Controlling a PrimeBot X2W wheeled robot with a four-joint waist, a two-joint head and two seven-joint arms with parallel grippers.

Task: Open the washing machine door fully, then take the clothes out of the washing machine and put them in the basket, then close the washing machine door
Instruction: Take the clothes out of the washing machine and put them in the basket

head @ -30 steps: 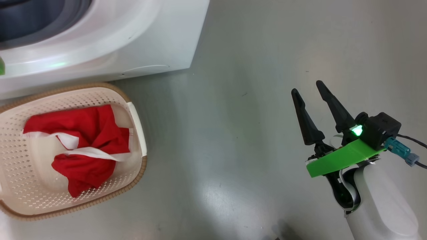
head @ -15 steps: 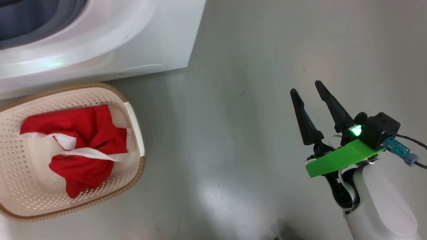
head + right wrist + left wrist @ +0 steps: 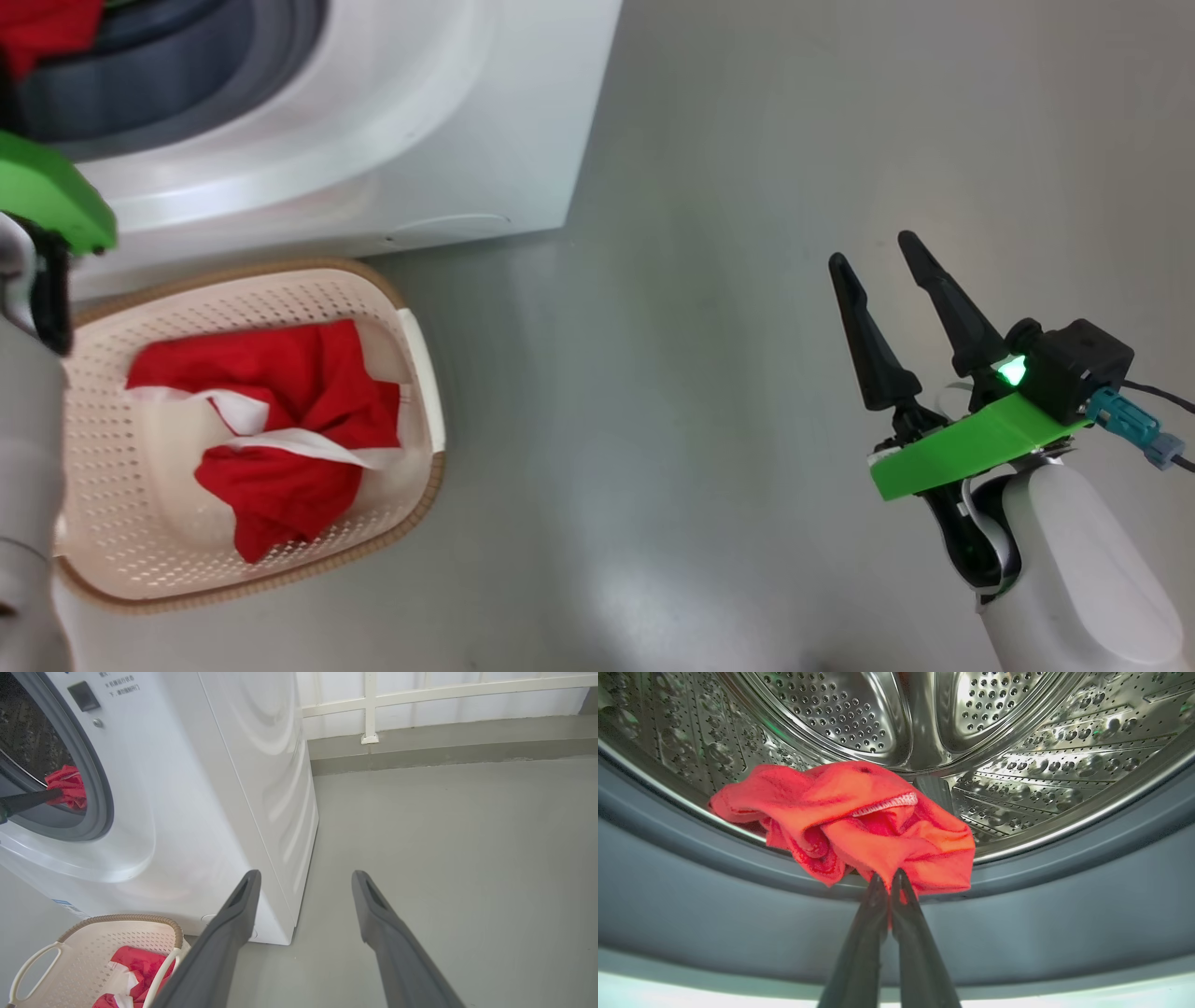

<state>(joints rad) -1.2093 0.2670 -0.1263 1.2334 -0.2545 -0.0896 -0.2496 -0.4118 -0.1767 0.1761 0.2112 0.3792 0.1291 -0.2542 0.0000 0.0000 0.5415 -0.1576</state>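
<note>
In the left wrist view my left gripper (image 3: 889, 882) is shut on the lower edge of a bright red garment (image 3: 850, 821) lying at the mouth of the steel drum (image 3: 924, 718), over the grey gasket (image 3: 738, 914). The right wrist view shows the same hold from the side, with the red cloth (image 3: 67, 786) at the washing machine (image 3: 210, 788) opening. More red clothes (image 3: 280, 448) with white bands lie in the cream basket (image 3: 280, 273) on the floor before the machine. My right gripper (image 3: 868, 250) hovers open and holds nothing, far right of the basket. The washing machine door is out of view.
Grey floor (image 3: 653, 373) stretches between the basket and my right arm. My left forearm with its green bracket (image 3: 51, 196) stands over the basket's left side. A white railing (image 3: 369, 709) and low kerb run behind the machine.
The head camera has shifted, so the picture slid right. My left forearm and green bracket now show at the left edge, and red cloth shows at the drum mouth. The right arm keeps its pose.
</note>
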